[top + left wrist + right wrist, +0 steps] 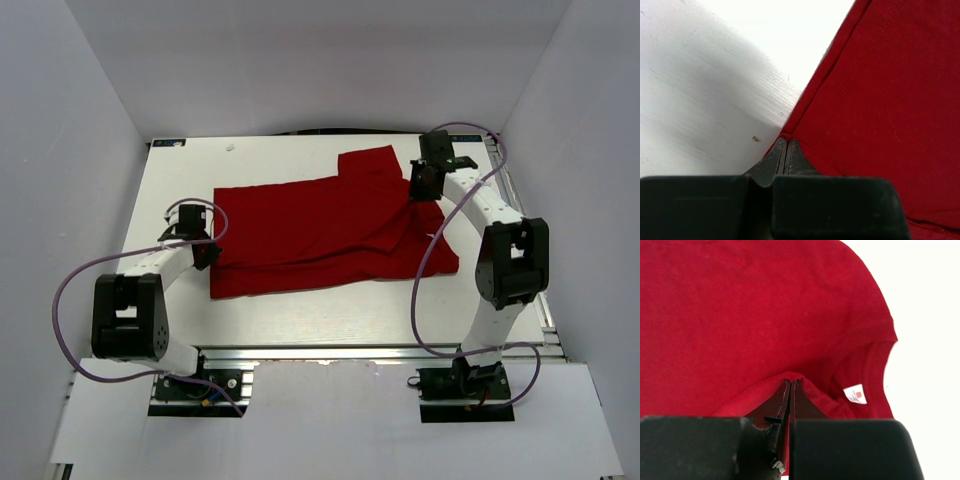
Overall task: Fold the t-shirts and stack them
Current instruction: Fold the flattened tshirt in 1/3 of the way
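From above, the red t-shirt lies across the middle of the white table. Its long side runs left to right, and one layer is lapped over another along the near edge. A sleeve pokes toward the far edge on the right side. The left end effector sits at the shirt's left edge, low against the table. The right end effector holds the cloth up off the table near the far right part, just beside that sleeve. A purple cable loops out from the left arm.

In the left wrist view, the left end effector has its fingers pressed together. Their tips meet right at the hemmed edge of the t-shirt, which appears nipped between them. Red cloth fills the right side and bare table the left. A small tan speck lies on the table just beside the fingertips.

In the right wrist view, the right end effector is clamped on a raised ridge of the t-shirt, with cloth puckered up on both sides of the tips. The ribbed collar curves to the right. A white label with a red mark shows inside it. Bright table lies beyond.
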You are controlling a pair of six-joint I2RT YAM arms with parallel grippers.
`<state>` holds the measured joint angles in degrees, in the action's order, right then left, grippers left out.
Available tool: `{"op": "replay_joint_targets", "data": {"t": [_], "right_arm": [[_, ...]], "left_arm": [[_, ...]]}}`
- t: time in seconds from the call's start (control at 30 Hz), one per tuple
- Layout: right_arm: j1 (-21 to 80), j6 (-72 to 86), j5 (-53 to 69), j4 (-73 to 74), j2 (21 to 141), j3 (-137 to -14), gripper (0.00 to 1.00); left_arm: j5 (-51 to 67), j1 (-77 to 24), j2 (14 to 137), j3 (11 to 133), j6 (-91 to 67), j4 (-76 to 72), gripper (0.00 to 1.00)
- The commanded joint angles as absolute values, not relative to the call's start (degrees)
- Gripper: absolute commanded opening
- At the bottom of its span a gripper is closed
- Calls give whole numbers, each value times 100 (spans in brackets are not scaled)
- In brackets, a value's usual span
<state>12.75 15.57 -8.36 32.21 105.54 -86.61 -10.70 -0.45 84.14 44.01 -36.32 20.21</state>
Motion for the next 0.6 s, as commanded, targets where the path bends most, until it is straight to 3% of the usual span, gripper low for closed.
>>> {"op": "replay_joint_targets", "data": {"t": [0.0,0.4,0.43,0.47,0.5,0.53,0.57], "right_arm": [[1274,1450,-598,2866,10582,-8999,0],[1617,1099,-659,2962,10977,-9369,0],[1643,1081,-798,3005,11021,-9387,0],[1661,1081,-896,3093,11039,-9404,0],[1670,1081,-957,3094,11030,-9369,2],[1670,1090,-967,3068,10995,-9334,9],[1679,1081,-993,3033,10899,-9317,25]], "left_arm": [[-1099,-9,8376,4597,-3551,1854,0],[-1037,-9,8394,4702,-3498,1898,0],[-1046,-9,8394,4763,-3489,1925,1],[-1028,-9,8385,4790,-3489,1968,10],[-1020,-9,8359,4825,-3463,1969,13],[-1020,-9,8324,4860,-3454,1977,17],[-1046,-9,8210,4939,-3454,1995,28]]}}
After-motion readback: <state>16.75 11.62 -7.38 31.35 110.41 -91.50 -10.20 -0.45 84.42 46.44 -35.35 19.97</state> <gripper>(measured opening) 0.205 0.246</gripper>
